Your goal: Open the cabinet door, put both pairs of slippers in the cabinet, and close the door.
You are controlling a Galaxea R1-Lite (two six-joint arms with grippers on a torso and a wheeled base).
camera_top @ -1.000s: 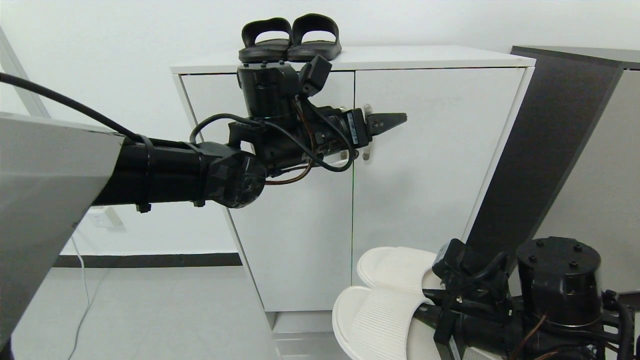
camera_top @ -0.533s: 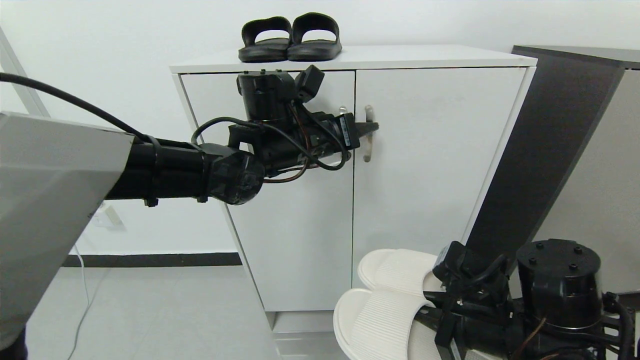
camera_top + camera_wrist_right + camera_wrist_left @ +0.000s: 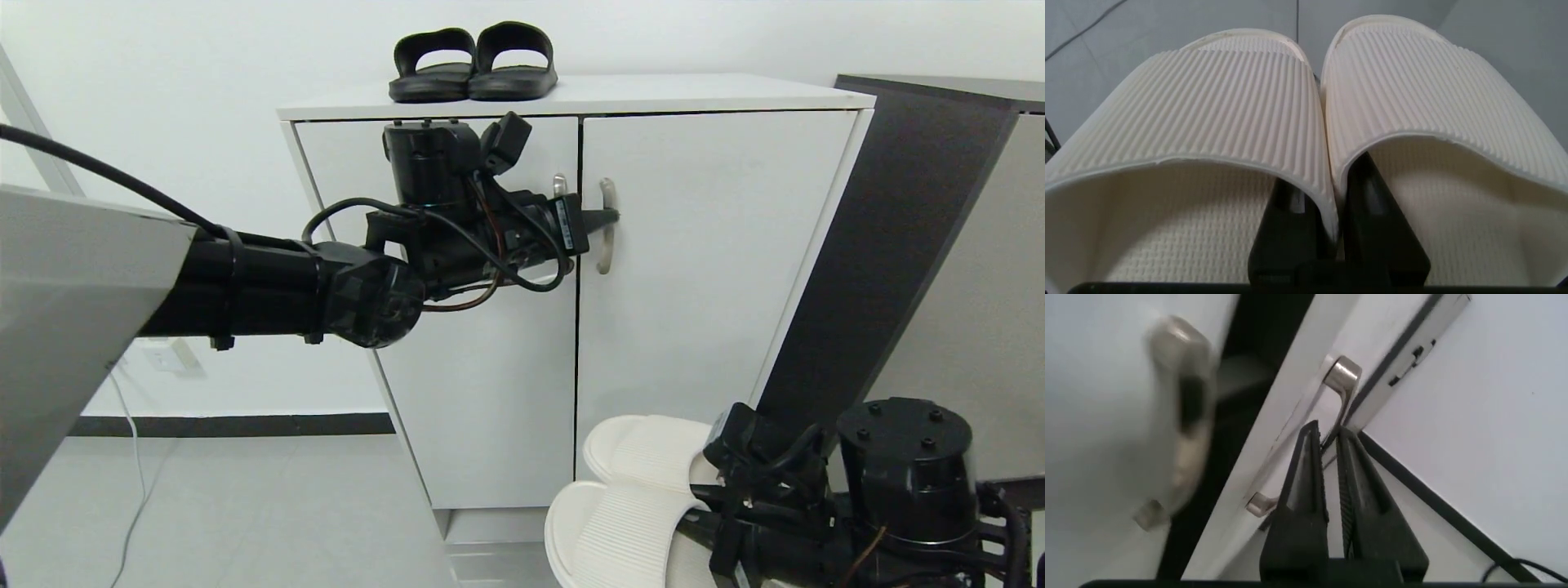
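Left pincer (image 3: 608,216), fingers pinched together, tips against right door handle (image 3: 605,241) at its 3 o'clock; handle runs 12-to-6. Right pincer (image 3: 1327,204), low at 5 o'clock, grasps white slippers (image 3: 629,498).

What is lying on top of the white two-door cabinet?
A pair of black slide slippers rests on the white cabinet top. Its doors cover most of the inside.
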